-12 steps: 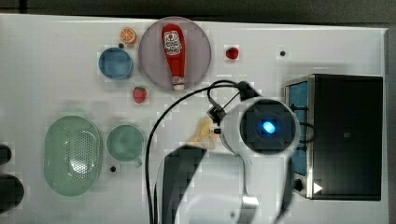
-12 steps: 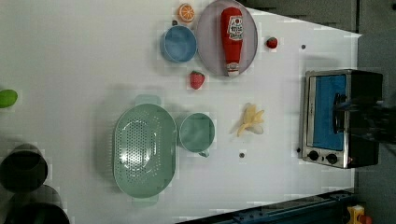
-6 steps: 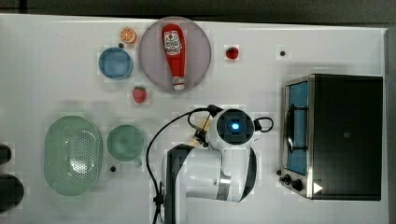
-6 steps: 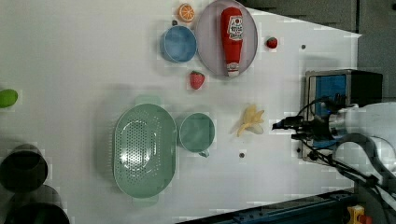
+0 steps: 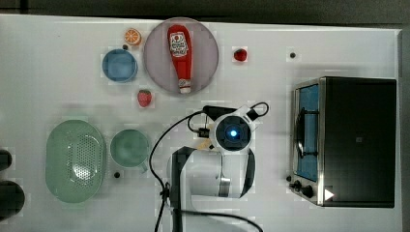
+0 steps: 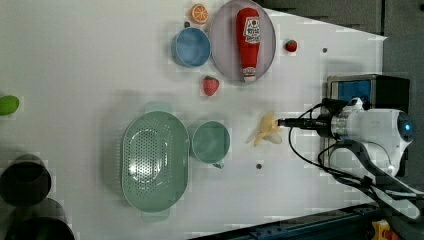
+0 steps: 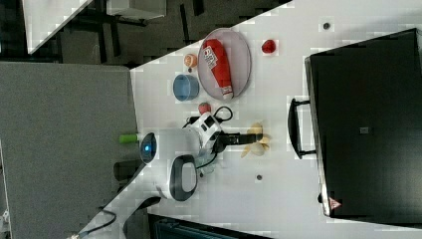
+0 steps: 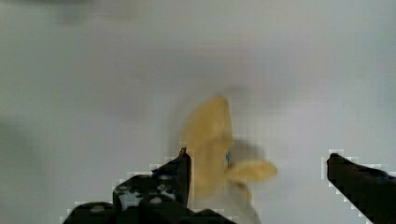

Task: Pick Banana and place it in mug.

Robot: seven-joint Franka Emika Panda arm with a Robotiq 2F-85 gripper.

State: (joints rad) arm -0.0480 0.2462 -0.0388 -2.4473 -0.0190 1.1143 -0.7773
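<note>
- Your gripper [image 8: 257, 186] stands wide open, its fingers [image 8: 163, 182] still above the Banana [image 8: 210, 140].
- The Banana lies on the white table [image 6: 75, 75], right of the mug [image 6: 211, 142] in the left view.
- Its long axis runs diagonally there, tip toward the upper right.

In the left view, a colander [image 6: 155, 165] lies on the bench [image 6: 75, 75], with the mug [image 6: 210, 142] just beside it on the left view's right. Further right lies the Banana [image 6: 265, 131], then the tool [image 6: 281, 122] at its edge. Beyond the mug, a bottle [image 6: 248, 42] rests on a plate [image 6: 220, 42], a bowl [image 6: 190, 47] beside it.
</note>
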